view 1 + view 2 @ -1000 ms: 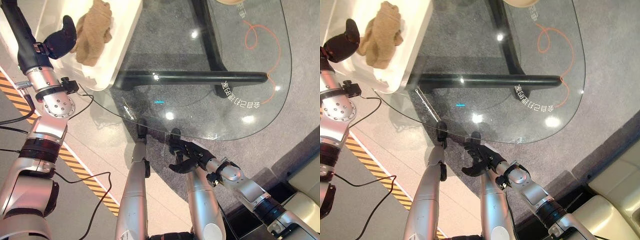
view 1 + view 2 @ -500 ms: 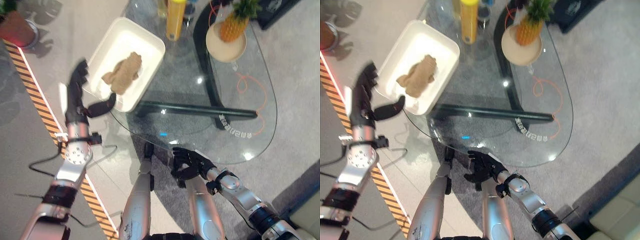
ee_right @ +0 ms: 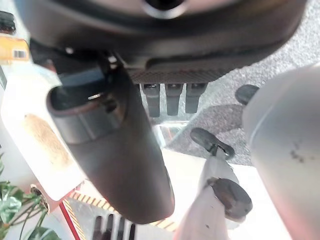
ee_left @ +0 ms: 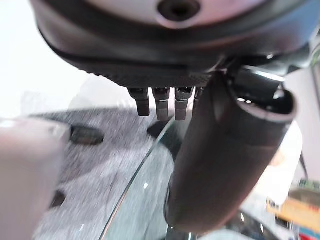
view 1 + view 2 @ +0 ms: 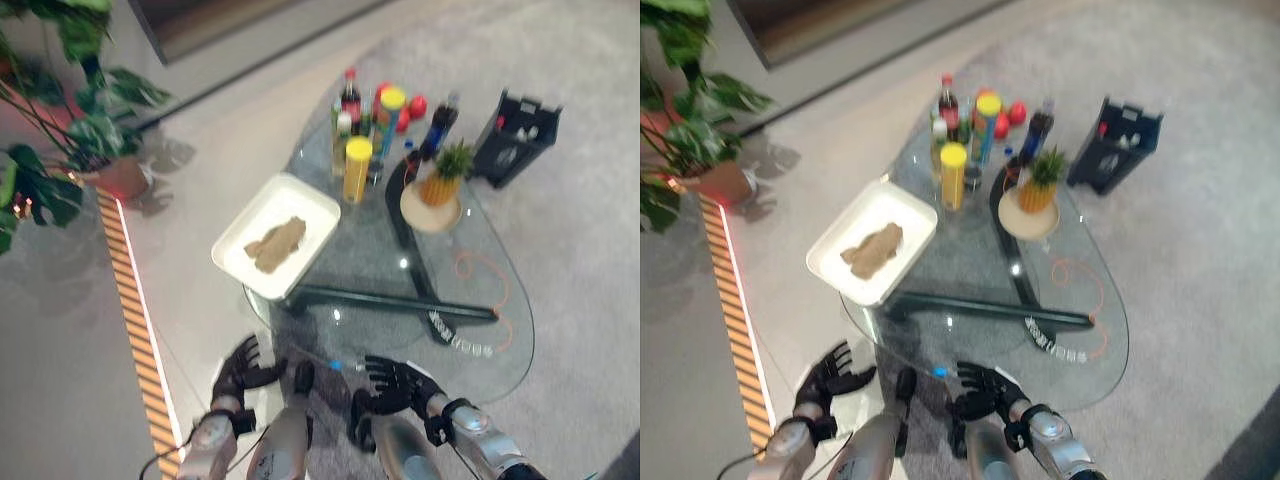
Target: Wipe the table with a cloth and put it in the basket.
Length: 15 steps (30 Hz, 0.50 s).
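A big green plant (image 5: 60, 130) in a pot stands on the floor, far off to the left of the table. A striped orange line (image 5: 135, 330) runs along the floor beside it.

The left hand (image 5: 240, 368) hangs low, just off the near left edge of the glass table (image 5: 480, 300). Its fingers are spread out and straight, and it holds nothing.

The white basket (image 5: 270, 205) sits at the left edge of the table, and part of it sticks out past the glass. The brown cloth (image 5: 276, 243) lies crumpled inside it, in the middle. No hand touches the cloth.

Behind the basket, near the far edge of the table, stands a tall yellow can (image 5: 356, 169). Around it stand some bottles (image 5: 350, 100), and some small red things that are too blurry to tell. A dark bottle (image 5: 440, 122) stands a bit more to the right.

A pineapple (image 5: 443, 183) sits on a round plate (image 5: 415, 215) near the right far edge.

An orange printed line curls on the glass near the right edge.

The right hand (image 5: 398, 382) hangs at the near edge of the table, close to the middle. Its fingers are loose and a little bent, and it holds nothing.

A black crate (image 5: 515, 140) stands on the grey carpet, past the far right end of the table.
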### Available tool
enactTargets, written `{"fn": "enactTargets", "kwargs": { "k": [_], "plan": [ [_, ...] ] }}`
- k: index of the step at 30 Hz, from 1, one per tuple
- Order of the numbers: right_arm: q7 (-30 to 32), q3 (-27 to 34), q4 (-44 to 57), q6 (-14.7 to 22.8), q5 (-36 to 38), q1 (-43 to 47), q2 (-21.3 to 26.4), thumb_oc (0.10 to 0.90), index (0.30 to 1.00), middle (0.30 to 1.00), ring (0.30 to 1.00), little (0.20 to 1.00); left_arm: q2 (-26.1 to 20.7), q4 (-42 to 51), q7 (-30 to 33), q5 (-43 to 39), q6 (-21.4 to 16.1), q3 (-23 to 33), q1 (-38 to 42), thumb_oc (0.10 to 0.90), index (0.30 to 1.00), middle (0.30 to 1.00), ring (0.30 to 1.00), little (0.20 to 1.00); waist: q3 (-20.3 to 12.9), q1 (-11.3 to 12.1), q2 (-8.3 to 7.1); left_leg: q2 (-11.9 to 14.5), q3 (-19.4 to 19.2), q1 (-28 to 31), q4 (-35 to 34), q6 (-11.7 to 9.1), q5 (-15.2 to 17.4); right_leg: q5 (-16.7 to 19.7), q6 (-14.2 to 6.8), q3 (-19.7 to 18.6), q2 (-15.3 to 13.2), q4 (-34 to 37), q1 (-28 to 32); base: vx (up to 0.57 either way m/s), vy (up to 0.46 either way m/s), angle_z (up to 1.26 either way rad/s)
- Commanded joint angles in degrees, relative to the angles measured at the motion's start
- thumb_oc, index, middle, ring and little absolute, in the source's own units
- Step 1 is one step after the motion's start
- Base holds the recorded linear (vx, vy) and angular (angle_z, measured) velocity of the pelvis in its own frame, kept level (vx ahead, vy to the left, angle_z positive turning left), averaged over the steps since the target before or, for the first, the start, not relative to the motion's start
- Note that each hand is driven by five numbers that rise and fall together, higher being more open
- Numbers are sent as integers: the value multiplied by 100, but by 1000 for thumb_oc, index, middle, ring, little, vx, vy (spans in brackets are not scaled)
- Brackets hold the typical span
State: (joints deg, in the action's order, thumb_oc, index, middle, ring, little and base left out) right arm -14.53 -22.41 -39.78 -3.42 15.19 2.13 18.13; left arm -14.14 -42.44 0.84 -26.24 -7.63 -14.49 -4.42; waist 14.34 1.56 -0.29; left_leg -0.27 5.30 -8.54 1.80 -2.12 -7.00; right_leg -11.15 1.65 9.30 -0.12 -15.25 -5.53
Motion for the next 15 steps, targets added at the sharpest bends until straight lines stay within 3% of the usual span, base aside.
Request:
{"fn": "enactTargets", "kwargs": {
  "k": [1,6,9,15],
  "plan": [
    [-72,-45,-50,6,53,-94,-125,800,900,900,900,900,-35,-171,-466,13,22,-71,250,800,900,900,900,900,-500,17,-282,-417,-105,381,366,179,837,950,-267,-371,18,1239,427,53,-1,0],
    [-90,-5,-938,-242,212,42,-336,800,900,900,900,900,141,-1144,-704,-9,335,-176,434,800,900,900,900,900,-845,-76,-190,-324,-195,769,87,164,858,980,-292,-488,50,1494,738,25,18,-4],
    [-127,6,-1466,-203,103,97,-446,800,900,900,900,900,256,-1641,-872,-192,487,-142,549,800,900,900,900,900,-947,-120,-159,-272,-258,924,-55,158,846,1028,-307,-506,34,1638,861,12,22,-11],
    [-131,83,-2066,-321,63,202,-532,800,900,900,900,900,355,-2152,-1259,-205,377,-124,619,800,900,900,900,900,-1089,-153,-96,-189,-371,1078,-184,138,858,1074,-329,-538,7,1792,978,25,12,-13]
  ]
}}
